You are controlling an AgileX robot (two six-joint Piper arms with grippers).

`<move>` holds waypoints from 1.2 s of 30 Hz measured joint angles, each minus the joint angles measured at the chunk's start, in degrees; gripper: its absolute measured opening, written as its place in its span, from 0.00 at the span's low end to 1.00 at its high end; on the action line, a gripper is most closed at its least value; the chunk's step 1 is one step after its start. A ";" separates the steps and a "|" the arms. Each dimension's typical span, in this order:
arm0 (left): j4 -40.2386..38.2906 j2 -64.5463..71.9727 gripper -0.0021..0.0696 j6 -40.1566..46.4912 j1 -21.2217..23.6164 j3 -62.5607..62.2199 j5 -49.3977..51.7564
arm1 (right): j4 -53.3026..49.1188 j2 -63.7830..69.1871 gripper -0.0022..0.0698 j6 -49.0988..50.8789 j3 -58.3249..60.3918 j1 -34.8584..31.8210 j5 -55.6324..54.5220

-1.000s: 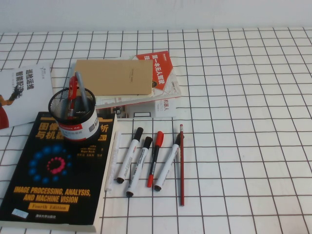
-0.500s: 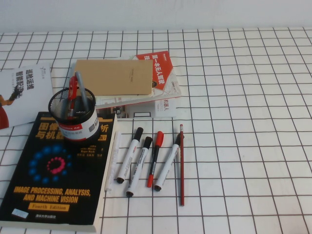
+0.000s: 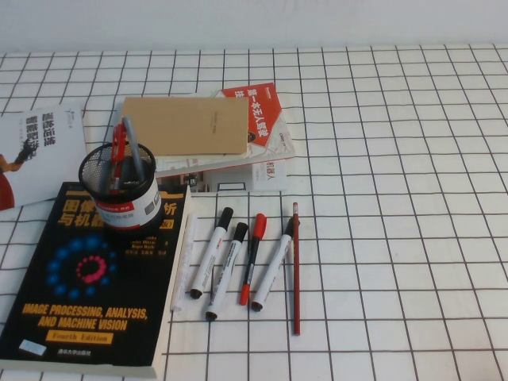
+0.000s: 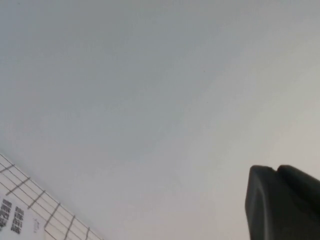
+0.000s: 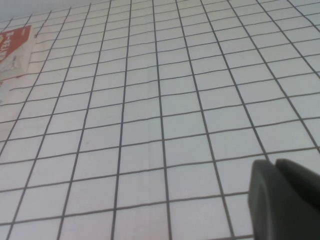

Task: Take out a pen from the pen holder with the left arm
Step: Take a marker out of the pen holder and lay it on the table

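A black wire-mesh pen holder [image 3: 119,186] stands upright on the upper corner of a black textbook with orange lettering [image 3: 87,294], on the robot's left side of the table, as we see it from the high view. Two pens stand inside it, a red pen [image 3: 118,151] and a grey pen [image 3: 135,155], both leaning and poking above the rim. Just beside the textbook, a row of loose writing tools lies on the white tablecloth with a black grid [image 3: 397,198]: a white pen [image 3: 182,262], three black-capped white markers [image 3: 212,252], a red-capped marker [image 3: 253,258] and a thin dark-red pencil [image 3: 296,270]. Behind the holder we see a tan notebook [image 3: 186,125] resting on a red-and-white book [image 3: 262,111], with a white booklet [image 3: 36,155] at the far left. Neither arm appears from above. The left gripper [image 4: 276,175] shows only in its own wrist view, fingers pressed together on nothing, facing a pale wall well away from the holder. The right gripper [image 5: 275,167] hangs over bare gridded cloth, its fingers likewise together.
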 joint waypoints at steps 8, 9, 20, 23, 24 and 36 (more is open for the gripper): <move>25.59 0.00 0.02 -18.43 0.00 -8.26 21.02 | 0.00 0.00 0.01 0.00 0.00 0.00 0.00; 28.19 0.14 0.02 -18.31 0.00 -10.15 22.62 | 0.00 0.00 0.01 0.00 0.00 0.00 0.00; 33.31 20.98 0.02 -7.25 0.00 -21.71 23.23 | 0.00 0.00 0.01 0.00 0.00 0.00 0.00; 33.72 27.17 0.02 -5.91 0.00 -21.76 21.62 | 0.00 0.00 0.01 0.00 0.00 0.00 0.00; 34.14 29.09 0.02 -5.68 0.00 -21.76 20.67 | 0.00 0.00 0.01 0.00 0.00 0.00 0.00; 59.21 43.67 0.02 -19.56 -6.03 -22.62 4.76 | 0.00 0.00 0.01 0.00 0.00 0.00 0.00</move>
